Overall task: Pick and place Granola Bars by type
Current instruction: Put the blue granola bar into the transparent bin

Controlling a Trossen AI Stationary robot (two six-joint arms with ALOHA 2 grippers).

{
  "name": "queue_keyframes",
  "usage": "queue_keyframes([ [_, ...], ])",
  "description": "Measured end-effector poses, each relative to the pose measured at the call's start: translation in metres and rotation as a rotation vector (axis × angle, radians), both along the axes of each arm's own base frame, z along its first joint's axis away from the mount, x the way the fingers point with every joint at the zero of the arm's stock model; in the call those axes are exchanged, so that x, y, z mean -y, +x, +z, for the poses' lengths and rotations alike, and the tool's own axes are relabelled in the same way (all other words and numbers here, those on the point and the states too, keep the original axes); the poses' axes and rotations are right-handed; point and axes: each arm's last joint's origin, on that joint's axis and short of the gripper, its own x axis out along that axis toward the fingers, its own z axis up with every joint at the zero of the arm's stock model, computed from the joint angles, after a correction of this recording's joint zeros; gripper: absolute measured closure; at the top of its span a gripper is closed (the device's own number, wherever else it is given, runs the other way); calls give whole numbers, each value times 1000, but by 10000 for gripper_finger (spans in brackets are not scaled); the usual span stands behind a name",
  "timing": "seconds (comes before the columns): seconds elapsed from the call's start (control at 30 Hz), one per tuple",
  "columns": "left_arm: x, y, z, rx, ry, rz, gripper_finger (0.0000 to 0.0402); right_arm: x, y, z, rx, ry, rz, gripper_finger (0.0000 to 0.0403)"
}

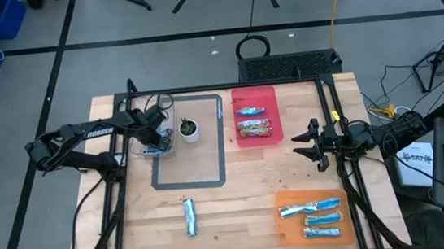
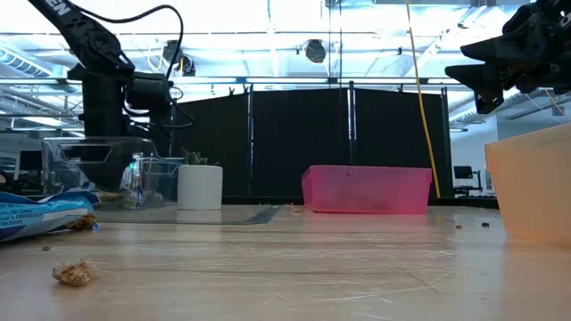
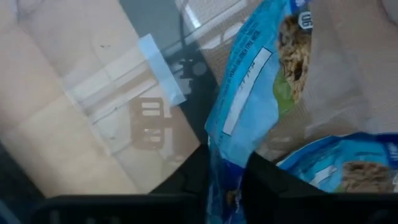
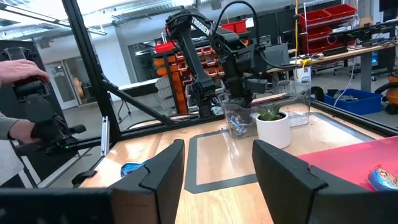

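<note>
— The left gripper?
— Down in the clear bin beside the potted plant, fingers pinched on a blue granola bar.
— The right gripper?
— Hovering with its fingers apart, holding nothing, between the pink tray and the orange tray.
— Other bars?
— Three lie in pink, three in orange — one lies loose on the table.

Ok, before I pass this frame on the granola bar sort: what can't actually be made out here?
- How many bars the clear bin holds: in the high view the left gripper covers it.
- Whether the left gripper really pinches the blue bar: the left wrist view cuts off the bar's lower end and the fingertips.
- Wrapper print: too small in the high view.
</note>
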Motion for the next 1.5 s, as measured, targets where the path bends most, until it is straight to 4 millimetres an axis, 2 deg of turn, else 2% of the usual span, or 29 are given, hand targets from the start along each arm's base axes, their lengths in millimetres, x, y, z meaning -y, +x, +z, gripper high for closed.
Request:
queue_keyframes([
  [0.33,-2,3,3,23,16,24,198,0,0,0,0,0,0,220],
  [0.57,-6,8,28,101,83,36,140,0,0,0,0,0,0,220],
  [0.8,-6,5,63,131,134,119,133,0,0,0,0,0,0,220],
  [0.93,-1,2,83,208,81,186,133,0,0,0,0,0,0,220],
  [1.07,5,-2,95,290,1,254,133,0,0,0,0,0,0,220],
  [1.2,11,-4,101,389,-142,387,133,0,0,0,0,0,0,220],
  [1.3,18,-4,103,448,-349,483,133,0,0,0,0,0,0,220],
  [1.37,23,-3,105,474,-446,462,133,0,0,0,0,0,0,220],
  [1.5,37,-2,110,483,-492,378,133,0,0,0,0,0,0,220],
])
